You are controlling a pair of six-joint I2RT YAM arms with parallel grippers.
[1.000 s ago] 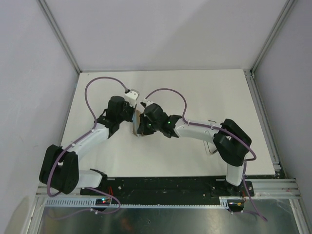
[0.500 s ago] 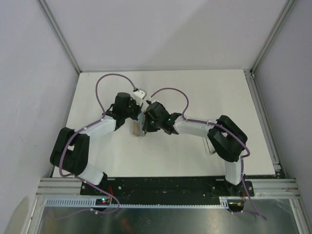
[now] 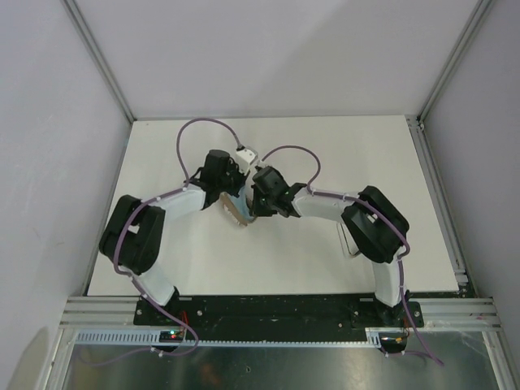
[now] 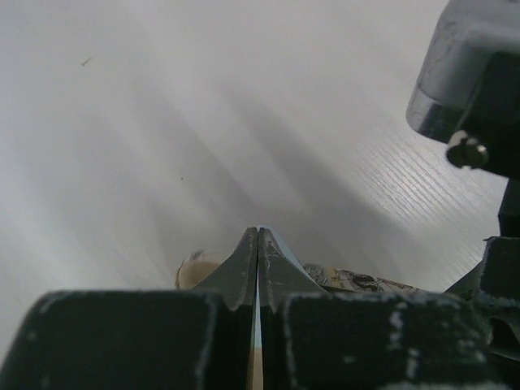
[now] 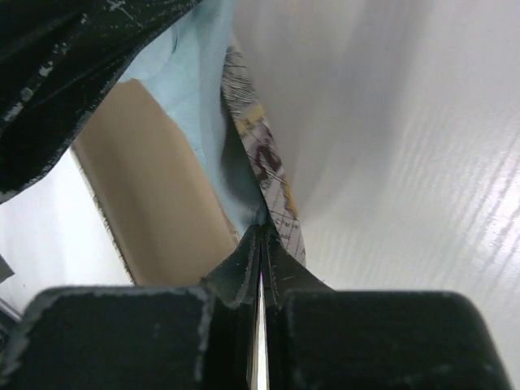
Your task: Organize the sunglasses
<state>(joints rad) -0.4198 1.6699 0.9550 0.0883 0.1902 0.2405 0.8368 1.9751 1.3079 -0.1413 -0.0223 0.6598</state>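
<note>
The sunglasses are hidden in every view. The beige-grey case (image 3: 238, 213) lies at mid-table between both arms. My left gripper (image 3: 231, 193) is shut at the case's far end. In the left wrist view its jaws (image 4: 257, 234) pinch a thin light-blue and beige sliver, with the case's edge (image 4: 193, 270) just beyond. My right gripper (image 3: 254, 205) is shut at the case's right side. In the right wrist view its jaws (image 5: 261, 231) pinch the patterned lining (image 5: 260, 154) where it meets the light blue cloth (image 5: 195, 89), beside the beige case wall (image 5: 154, 187).
The white table (image 3: 325, 154) lies inside grey side walls with metal corner posts. The right arm's wrist block (image 4: 471, 89) hangs close on the right of the left wrist view. Purple cables (image 3: 203, 130) loop above both wrists.
Both grippers have moved right and a little farther from the bases, carrying the case with them. The left arm's elbow has swung inward.
</note>
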